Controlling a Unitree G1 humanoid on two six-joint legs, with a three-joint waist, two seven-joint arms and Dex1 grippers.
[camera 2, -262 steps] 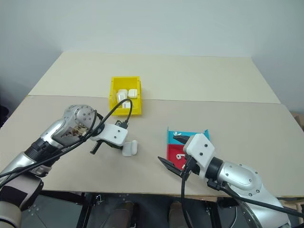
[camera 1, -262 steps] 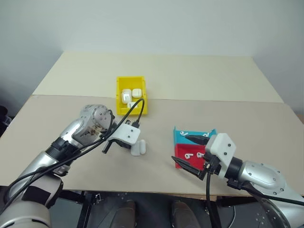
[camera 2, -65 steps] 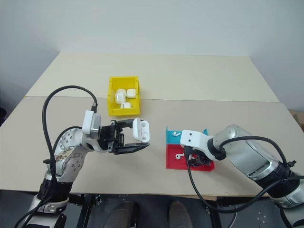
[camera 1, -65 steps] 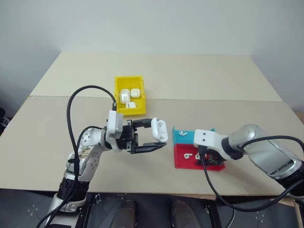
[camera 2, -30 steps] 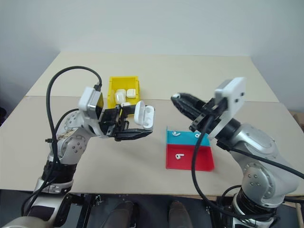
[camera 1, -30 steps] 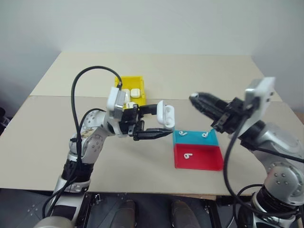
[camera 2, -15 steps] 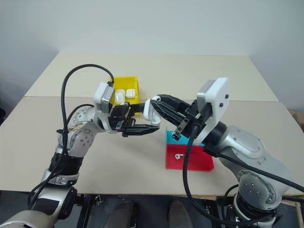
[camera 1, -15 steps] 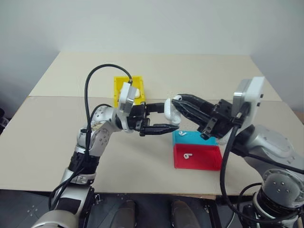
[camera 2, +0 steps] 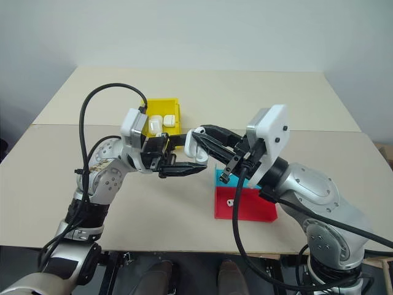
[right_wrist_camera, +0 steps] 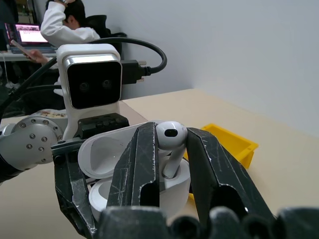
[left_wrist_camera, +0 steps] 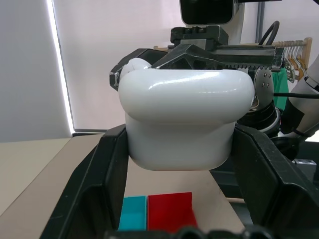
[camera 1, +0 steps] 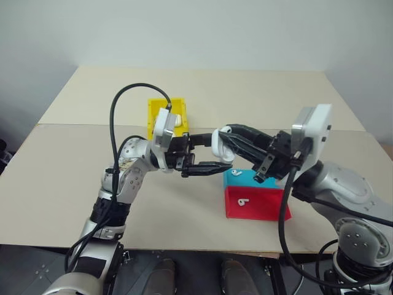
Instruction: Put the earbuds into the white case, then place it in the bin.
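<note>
Where the head views looked down, the left hand (camera 1: 206,153) gripped the white case (camera 1: 218,144) above the worktop (camera 1: 61,178). In the right wrist view, the right hand (right_wrist_camera: 167,144) pinched an earbud (right_wrist_camera: 171,135) — its stem entering the open case.

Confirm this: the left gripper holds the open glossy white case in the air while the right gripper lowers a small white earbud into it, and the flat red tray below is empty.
Not quite. The flat red tray has one small white earbud on it, as the left eye view shows. The rest holds: the left gripper holds the open glossy white case, and the right gripper lowers a white earbud into it.
</note>
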